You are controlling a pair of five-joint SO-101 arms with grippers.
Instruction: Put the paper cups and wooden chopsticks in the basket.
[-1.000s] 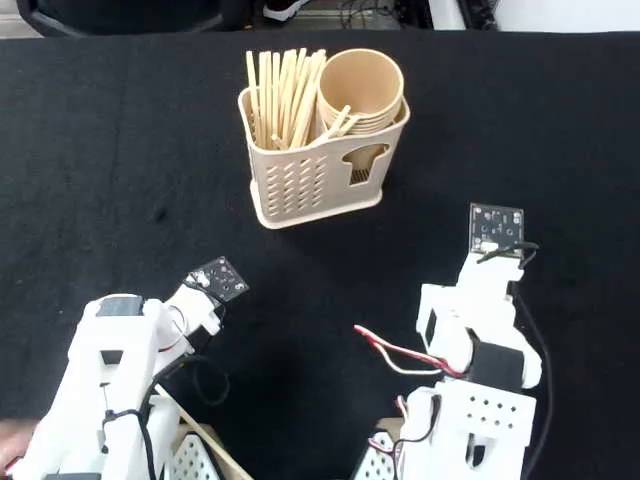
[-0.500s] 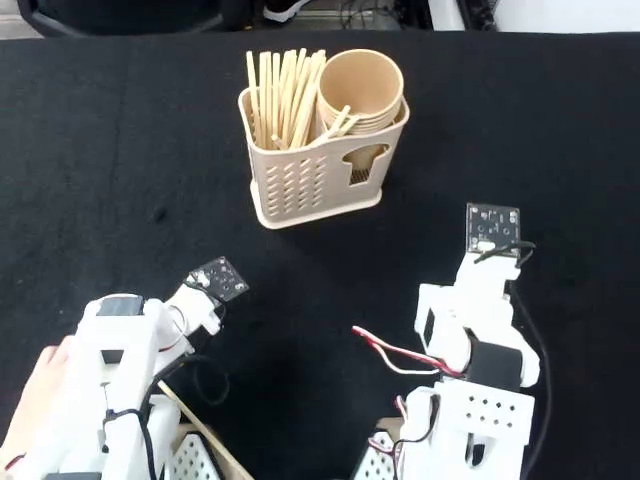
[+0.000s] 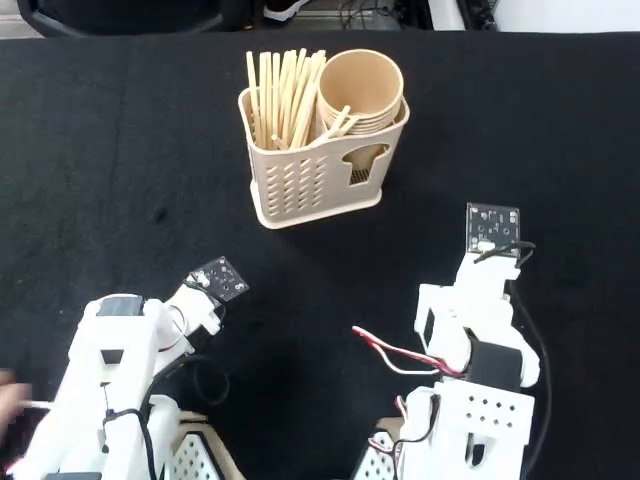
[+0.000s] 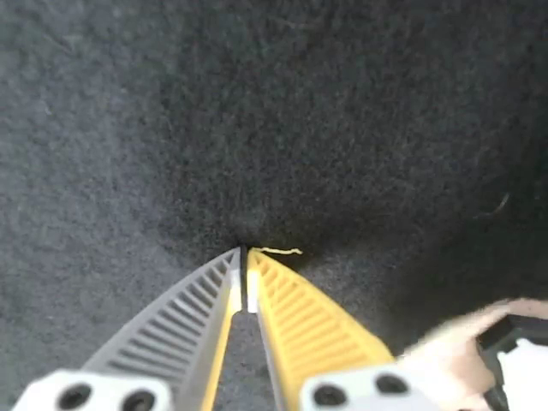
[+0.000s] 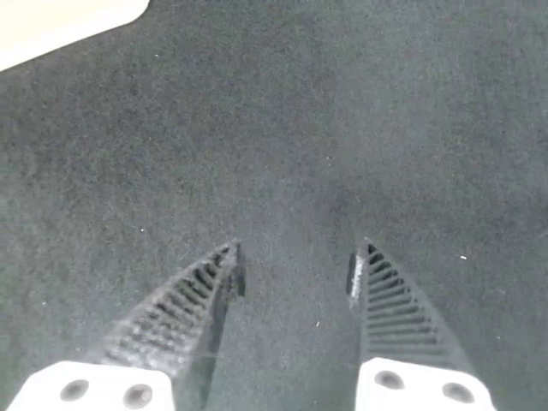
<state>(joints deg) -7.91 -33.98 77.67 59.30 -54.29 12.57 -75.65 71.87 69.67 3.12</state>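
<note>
High view first: the basket [image 3: 300,185] stands upright at the far middle of the dark surface [image 3: 120,150], well apart from both arms. One of its compartments holds a bundle of wooden chopsticks [image 3: 283,95] standing on end and leaning a little. The other holds a nested stack of paper cups [image 3: 362,85], with a couple more sticks propped against the stack's side.

Both arms sit folded near their bases at the near edge. The left arm [image 3: 115,365] is on the picture's left and the right arm [image 3: 480,335] on its right.

Left wrist view has the left end effector [image 4: 246,257] clenched, its tips meeting with nothing between them, just above bare cloth. A thin pale sliver [image 4: 278,251] lies on the surface just beside the tips, too small to identify.

Right wrist view has the right end effector [image 5: 295,265] released and empty over bare cloth.

Every cup I can make out is already in the basket, but a chopstick is still outside it at the left edge, so I judge the task not yet finished.
</note>
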